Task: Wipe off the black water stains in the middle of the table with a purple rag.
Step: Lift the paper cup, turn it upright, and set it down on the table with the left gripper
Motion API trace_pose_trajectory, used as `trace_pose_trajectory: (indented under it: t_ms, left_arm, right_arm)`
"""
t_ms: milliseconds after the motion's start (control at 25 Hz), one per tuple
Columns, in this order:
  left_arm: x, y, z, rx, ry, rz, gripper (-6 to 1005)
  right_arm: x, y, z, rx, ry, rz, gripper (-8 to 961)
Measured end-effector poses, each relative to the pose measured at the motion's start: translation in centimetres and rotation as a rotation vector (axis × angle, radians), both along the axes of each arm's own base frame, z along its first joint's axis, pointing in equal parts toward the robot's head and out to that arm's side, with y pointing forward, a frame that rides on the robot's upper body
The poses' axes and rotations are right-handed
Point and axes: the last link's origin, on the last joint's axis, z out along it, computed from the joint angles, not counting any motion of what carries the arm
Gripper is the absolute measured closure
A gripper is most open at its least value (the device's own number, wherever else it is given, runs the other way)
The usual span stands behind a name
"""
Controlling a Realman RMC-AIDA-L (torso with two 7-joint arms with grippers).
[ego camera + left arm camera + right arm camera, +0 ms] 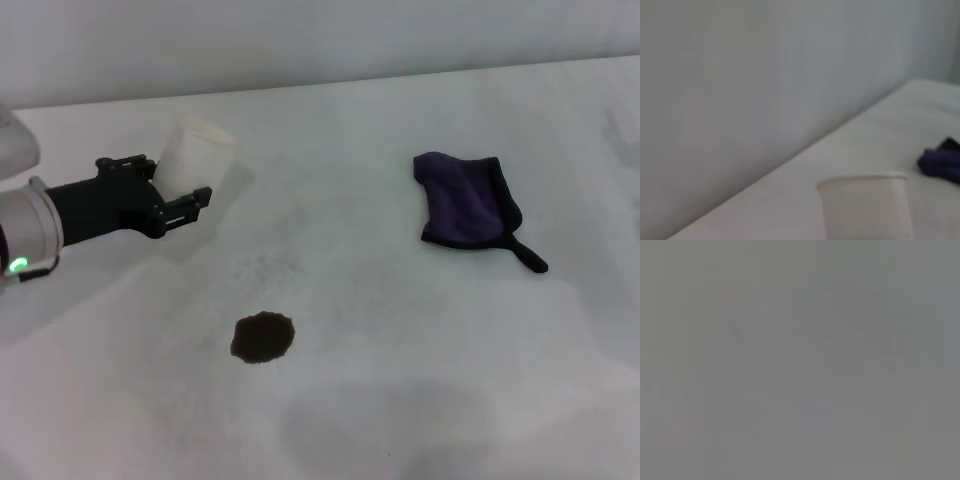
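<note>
A dark brown-black stain (263, 337) lies on the white table (400, 340), left of centre and toward the front. The purple rag (465, 200) lies crumpled to the right and farther back, its black strip pointing toward the front right. It also shows in the left wrist view (941, 163). My left gripper (180, 190) is at the left, behind the stain, shut on a white cup (192, 156) held above the table. The cup's rim shows in the left wrist view (865, 181). My right gripper is out of view.
A pale wall (300, 40) runs along the table's far edge. Faint grey speckles (270, 265) lie between the cup and the stain. The right wrist view shows only plain grey.
</note>
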Motion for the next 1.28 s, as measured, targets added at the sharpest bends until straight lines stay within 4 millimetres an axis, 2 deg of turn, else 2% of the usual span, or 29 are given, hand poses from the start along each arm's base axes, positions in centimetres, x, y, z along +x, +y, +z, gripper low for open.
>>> trace_pose_trajectory:
  t_ms: [240, 440, 600, 960, 1280]
  left_arm:
    - [-1.6, -2.1, -1.2, 0.053, -0.070, 0.011, 390]
    - [-3.0, -4.1, -2.2, 0.069, -0.053, -0.008, 429]
    - [-4.2, -5.3, -2.3, 0.098, -0.058, 0.018, 431]
    - [-6.5, -7.4, -2.3, 0.152, -0.012, 0.024, 442]
    - [-7.0, -7.9, -2.5, 0.163, 0.016, 0.008, 425]
  right_arm:
    - [0.5, -0.2, 1.4, 0.013, -0.050, -0.006, 82]
    - [1.0, -0.6, 2.4, 0.025, -0.088, -0.016, 82]
    - [1.5, -1.1, 3.1, 0.037, -0.106, -0.026, 82]
    - [1.6, -1.3, 3.3, 0.041, -0.115, -0.031, 83]
    - [1.6, -1.0, 3.2, 0.031, -0.117, -0.037, 83]
